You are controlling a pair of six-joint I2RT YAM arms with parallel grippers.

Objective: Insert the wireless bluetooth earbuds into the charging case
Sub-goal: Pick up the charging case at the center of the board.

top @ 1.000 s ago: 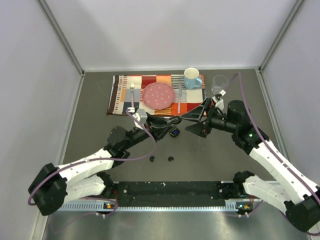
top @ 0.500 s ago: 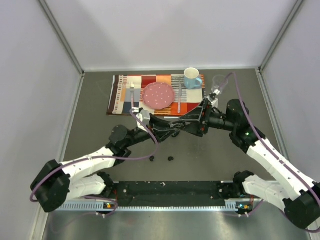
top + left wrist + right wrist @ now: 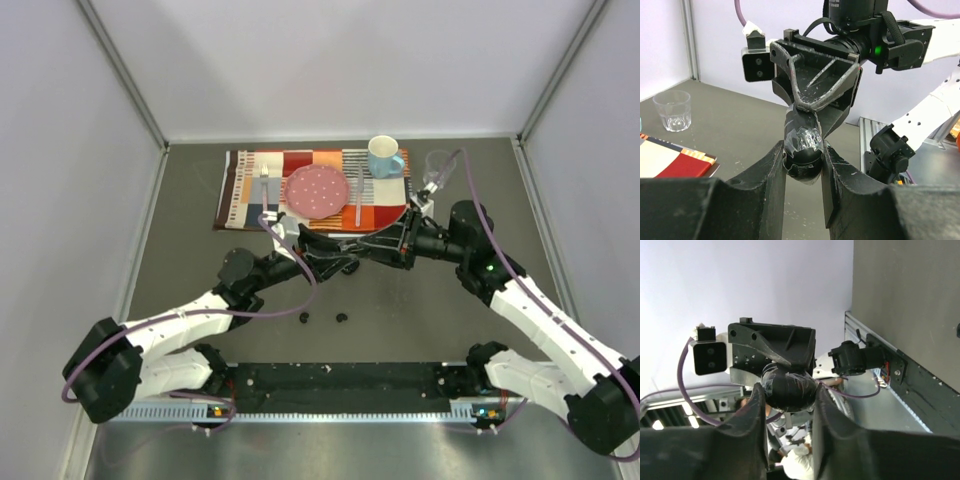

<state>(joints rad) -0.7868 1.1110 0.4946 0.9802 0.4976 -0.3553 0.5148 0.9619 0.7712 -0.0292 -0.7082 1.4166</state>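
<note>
Meanwhile, the case (image 3: 800,168) was clamped mid-air by the left gripper (image 3: 803,152) and right gripper (image 3: 788,390), fingers closed on it; two earbuds (image 3: 341,318) were seen below, nearer the left.

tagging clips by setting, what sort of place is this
Probably a robot lab test cell: left arm and right arm bolted to a grey table, white walls boxing it in, and a staged mat, plate and mug.
</note>
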